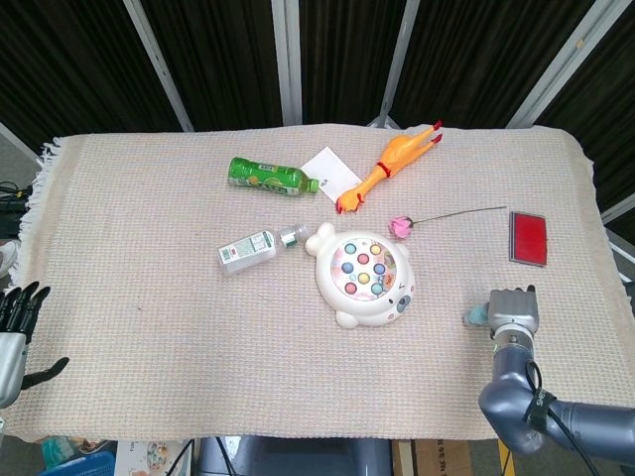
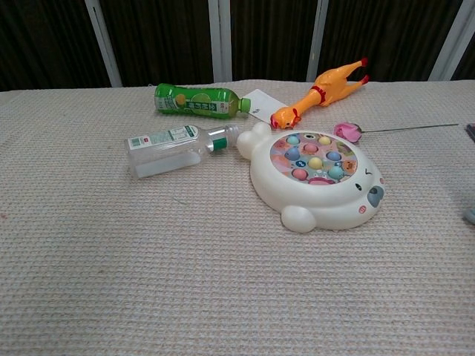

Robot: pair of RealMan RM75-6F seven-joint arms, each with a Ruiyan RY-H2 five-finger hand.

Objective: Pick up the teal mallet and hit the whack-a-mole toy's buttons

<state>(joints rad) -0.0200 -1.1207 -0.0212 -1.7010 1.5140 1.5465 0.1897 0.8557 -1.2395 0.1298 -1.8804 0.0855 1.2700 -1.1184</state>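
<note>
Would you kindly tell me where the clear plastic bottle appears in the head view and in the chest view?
Head view: clear plastic bottle lies left of centre, cap toward the whack-a-mole toy.
Chest view: clear plastic bottle lies upper left of centre.
Shared landmark: the green bottle lies just behind it.

Green bottle (image 1: 266, 176), rubber chicken (image 1: 387, 165), rose (image 1: 401, 226).
</note>
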